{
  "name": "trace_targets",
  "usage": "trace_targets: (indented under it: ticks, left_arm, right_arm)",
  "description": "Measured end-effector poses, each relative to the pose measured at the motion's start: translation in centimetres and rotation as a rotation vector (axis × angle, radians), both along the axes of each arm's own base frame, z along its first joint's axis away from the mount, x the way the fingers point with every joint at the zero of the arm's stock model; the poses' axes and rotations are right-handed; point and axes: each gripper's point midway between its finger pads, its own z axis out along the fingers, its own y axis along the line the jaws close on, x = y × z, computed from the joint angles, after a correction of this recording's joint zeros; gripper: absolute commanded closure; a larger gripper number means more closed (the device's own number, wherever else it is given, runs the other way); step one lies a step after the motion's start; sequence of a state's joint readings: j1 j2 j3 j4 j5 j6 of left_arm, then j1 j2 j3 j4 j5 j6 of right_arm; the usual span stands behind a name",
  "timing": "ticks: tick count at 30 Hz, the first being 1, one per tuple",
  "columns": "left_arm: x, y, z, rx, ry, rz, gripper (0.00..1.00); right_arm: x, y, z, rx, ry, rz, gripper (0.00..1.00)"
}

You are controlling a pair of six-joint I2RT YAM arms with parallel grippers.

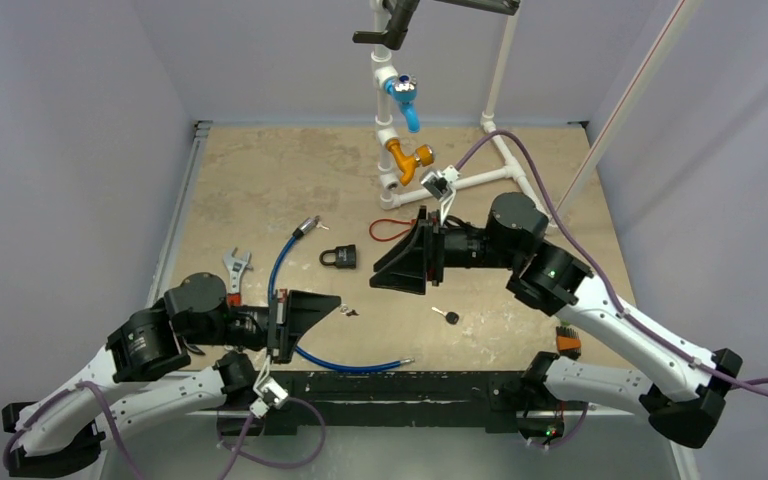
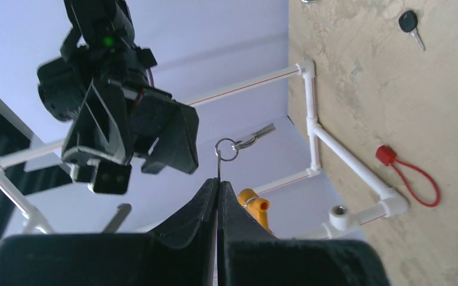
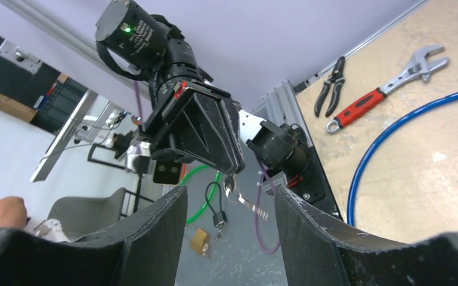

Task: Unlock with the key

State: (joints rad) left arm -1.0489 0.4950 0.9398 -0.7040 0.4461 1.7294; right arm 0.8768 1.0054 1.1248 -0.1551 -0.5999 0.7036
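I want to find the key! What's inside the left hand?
A ring with a silver key sticks out of the shut left hand. The bit pinched between its fingers is covered.

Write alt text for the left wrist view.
The left gripper, jaws shut, holds a key ring with a silver key on it, facing the right gripper, whose jaws stand open. On the table at right lie a black-headed key and a red cable loop.

The table (image 1: 260, 190) is viewed whole from above at 6 o'clock. The right gripper (image 2: 137, 164) is faced closely from the left wrist, the left gripper (image 3: 231, 171) from the right wrist; the keys (image 2: 247, 140) are shared.
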Motion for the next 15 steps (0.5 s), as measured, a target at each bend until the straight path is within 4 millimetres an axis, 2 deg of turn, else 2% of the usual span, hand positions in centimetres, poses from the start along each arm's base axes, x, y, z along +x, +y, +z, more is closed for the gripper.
trace_targets:
  ticks: [4, 9, 12, 15]
  left_arm:
    - [-0.1, -0.7, -0.9, 0.021, -0.181, -0.060, 1.00]
    - [-0.3, -1.2, 0.6, -0.020, -0.302, -0.087, 1.00]
    - [-0.3, -1.3, 1.3, -0.040, -0.335, -0.091, 1.00]
    - [-0.2, -1.5, 1.5, -0.047, -0.344, -0.090, 1.00]
  right_arm:
    - [-0.1, 1.5, -1.0, 0.049, 0.047, 0.064, 0.46]
    - [-0.4, 2.6, -3.6, 0.057, 0.135, 0.124, 0.49]
    - [-0.5, 3.0, -3.8, 0.071, 0.151, 0.141, 0.52]
    - [-1.2, 3.1, -3.0, 0.103, 0.147, 0.172, 0.55]
